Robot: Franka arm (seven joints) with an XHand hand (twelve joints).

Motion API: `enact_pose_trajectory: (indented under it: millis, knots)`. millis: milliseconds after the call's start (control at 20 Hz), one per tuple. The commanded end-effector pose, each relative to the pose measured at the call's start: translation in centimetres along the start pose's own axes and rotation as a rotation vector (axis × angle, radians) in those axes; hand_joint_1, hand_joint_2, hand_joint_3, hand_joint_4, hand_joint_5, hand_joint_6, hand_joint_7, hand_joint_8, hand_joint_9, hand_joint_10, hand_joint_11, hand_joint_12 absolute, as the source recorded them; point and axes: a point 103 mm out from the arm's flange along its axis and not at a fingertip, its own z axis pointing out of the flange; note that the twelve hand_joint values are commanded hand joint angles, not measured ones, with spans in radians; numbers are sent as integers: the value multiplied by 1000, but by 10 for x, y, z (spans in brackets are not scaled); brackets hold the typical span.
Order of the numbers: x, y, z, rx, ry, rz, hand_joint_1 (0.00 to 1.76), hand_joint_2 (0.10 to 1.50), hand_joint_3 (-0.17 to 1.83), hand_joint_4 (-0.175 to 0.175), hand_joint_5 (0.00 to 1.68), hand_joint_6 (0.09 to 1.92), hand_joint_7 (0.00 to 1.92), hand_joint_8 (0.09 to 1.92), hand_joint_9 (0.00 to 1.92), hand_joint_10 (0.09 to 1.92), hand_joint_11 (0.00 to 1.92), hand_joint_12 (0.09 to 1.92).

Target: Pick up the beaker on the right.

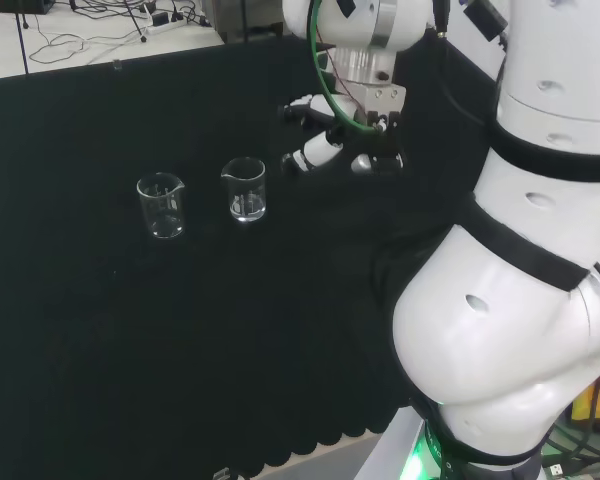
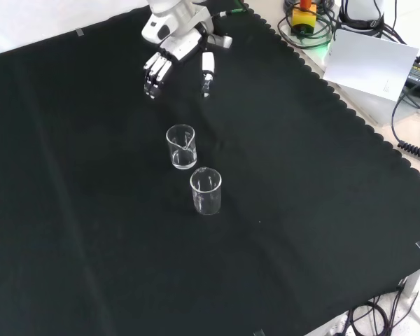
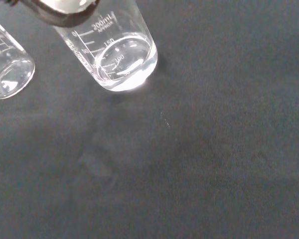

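Beaker (image 2: 182, 146) stands near robot hand (image 2: 169, 53), fingers straight, apart.

bulbous white arm links with black bands, a green cable, white-and-black robot hand (image 2: 169, 50).

The bench is covered by a black cloth (image 2: 91, 245) with a scalloped edge. Cables (image 1: 90, 25) are seen on a pale floor at the head view's upper left.

Black cloth (image 2: 91, 231) covers the bench. On it stand two clear glass beakers, one (image 2: 182, 146) nearer the black-and-white hand (image 2: 169, 54) bearing white graduation marks, the other (image 2: 206, 190) equally colourless.
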Motion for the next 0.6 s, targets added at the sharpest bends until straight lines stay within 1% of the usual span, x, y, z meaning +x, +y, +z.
enact_pose_trajectory:
  millis: [50,150,200,250,300,350,400,450,550,600]
  knots:
    - [-9,23,16,-3,88,-78,760,748,173,-16,206,87,49,534,239,651,0,1336]
    - [-3,26,20,-16,114,-121,751,744,176,-15,206,87,49,535,238,650,0,1336]
    - [-3,27,22,-13,128,-135,746,742,177,-15,206,87,49,535,238,649,0,1336]
    - [-4,28,25,-13,158,-149,740,739,178,-15,207,87,50,536,240,649,0,1336]
    - [6,34,34,-31,186,-158,725,736,179,-16,211,87,52,537,245,650,0,1337]
    - [2,34,37,-41,235,-183,701,732,182,-17,221,87,67,544,261,652,0,1350]
    - [-2,32,38,-46,265,-207,682,729,185,-18,230,87,80,551,275,654,0,1361]
    - [-5,31,38,-46,284,-223,670,724,192,-18,237,87,89,555,287,651,0,1373]
    - [-7,31,40,-60,317,-237,658,717,199,-19,245,87,97,560,300,647,0,1385]
    - [-7,32,43,-69,337,-258,656,715,201,-19,248,87,99,561,301,645,0,1387]
